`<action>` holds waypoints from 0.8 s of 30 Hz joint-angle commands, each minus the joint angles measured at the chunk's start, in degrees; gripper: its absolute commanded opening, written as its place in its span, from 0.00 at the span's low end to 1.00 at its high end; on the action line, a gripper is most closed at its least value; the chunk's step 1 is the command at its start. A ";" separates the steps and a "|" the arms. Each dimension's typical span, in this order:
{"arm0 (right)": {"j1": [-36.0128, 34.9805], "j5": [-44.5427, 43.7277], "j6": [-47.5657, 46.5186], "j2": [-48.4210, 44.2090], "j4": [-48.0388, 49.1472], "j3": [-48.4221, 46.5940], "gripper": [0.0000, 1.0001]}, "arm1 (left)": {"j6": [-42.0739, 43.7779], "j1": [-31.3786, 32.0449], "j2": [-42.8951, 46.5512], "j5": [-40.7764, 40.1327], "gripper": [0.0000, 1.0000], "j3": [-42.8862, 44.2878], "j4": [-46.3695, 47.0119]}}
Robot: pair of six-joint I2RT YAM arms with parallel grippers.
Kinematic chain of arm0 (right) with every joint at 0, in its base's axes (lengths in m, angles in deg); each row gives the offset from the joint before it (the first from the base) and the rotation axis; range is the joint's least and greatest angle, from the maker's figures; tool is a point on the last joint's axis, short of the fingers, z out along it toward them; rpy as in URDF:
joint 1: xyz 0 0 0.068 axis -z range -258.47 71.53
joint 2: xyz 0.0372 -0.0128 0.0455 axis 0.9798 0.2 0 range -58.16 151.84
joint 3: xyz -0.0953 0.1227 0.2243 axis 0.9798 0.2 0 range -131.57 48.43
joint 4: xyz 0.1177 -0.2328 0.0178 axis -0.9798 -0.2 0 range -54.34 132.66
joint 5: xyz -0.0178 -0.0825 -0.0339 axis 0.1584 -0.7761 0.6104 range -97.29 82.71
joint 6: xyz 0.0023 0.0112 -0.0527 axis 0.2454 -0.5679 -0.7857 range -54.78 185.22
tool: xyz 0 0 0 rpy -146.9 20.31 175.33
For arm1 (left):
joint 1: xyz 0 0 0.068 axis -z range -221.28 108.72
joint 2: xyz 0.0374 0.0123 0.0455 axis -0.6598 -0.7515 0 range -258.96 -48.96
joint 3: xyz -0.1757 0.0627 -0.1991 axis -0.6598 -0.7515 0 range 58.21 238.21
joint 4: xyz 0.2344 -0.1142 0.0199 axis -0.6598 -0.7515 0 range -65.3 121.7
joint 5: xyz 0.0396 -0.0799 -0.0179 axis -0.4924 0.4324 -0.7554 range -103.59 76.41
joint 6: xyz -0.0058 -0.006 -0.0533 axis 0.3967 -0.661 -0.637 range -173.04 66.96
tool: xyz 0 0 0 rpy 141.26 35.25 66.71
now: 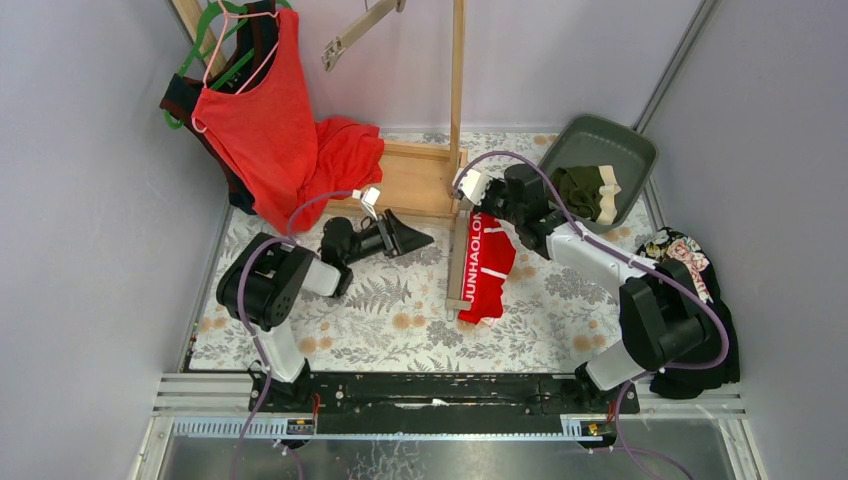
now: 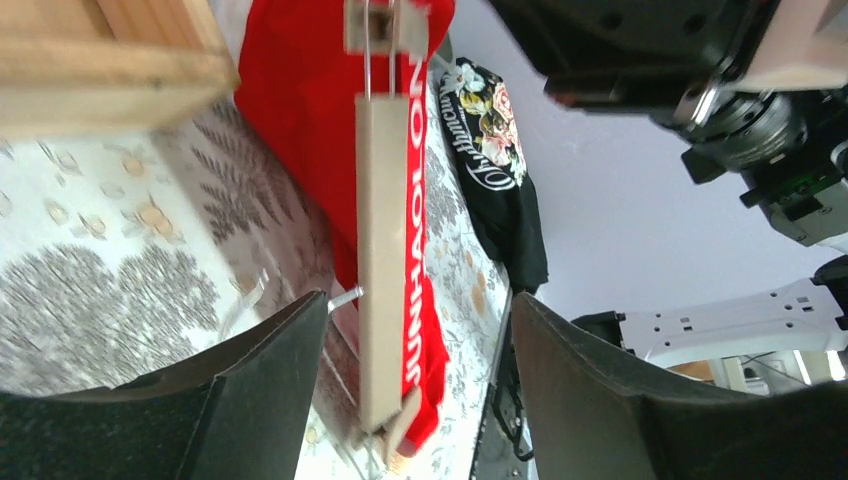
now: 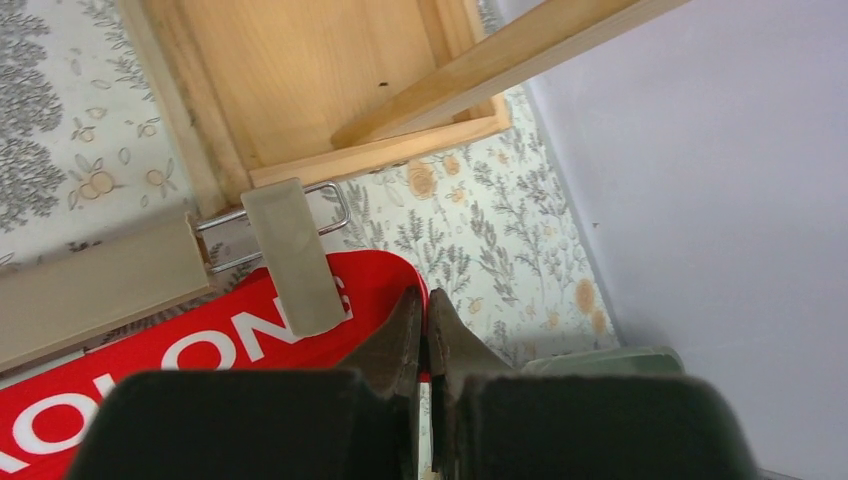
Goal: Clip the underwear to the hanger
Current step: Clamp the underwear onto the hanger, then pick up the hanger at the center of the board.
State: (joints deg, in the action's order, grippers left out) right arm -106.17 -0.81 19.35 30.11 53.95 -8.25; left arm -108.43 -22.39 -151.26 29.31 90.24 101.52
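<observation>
The red underwear (image 1: 492,268), its waistband lettered "JUNHAOLONG", is held up along the beige hanger bar (image 1: 460,262). My right gripper (image 1: 478,208) is shut on the waistband's far corner (image 3: 390,275), with red cloth showing between its fingertips (image 3: 425,312). A beige clip (image 3: 295,255) sits on the waistband beside them. My left gripper (image 1: 408,238) stands open to the left of the bar, apart from it. In the left wrist view the bar (image 2: 385,280) and red underwear (image 2: 420,240) lie beyond the open fingers (image 2: 270,390). The olive green underwear (image 1: 585,190) lies in the grey bin (image 1: 610,145).
A wooden stand base (image 1: 418,176) with an upright post (image 1: 458,70) is just behind the hanger. A large red tank top (image 1: 265,125) hangs at the back left. A black floral cloth (image 1: 690,262) lies at the right table edge.
</observation>
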 commanded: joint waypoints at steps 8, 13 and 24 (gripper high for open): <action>0.83 -1.44 2.22 -3.78 8.22 1.26 0.00 | -6.69 10.61 -4.84 -13.84 0.66 -10.06 22.00; 0.90 -1.11 2.35 -4.87 9.03 1.90 0.00 | -3.24 13.18 -6.49 -17.56 0.67 -10.77 22.10; 0.89 -0.09 3.27 -6.42 9.42 2.63 0.00 | 1.48 16.47 -13.41 -19.58 0.69 -6.53 22.69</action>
State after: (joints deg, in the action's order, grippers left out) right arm -105.67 -1.66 21.58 26.00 59.04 -5.56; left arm -110.49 -7.57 -162.69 12.06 81.56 119.18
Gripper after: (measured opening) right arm 0.043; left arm 0.682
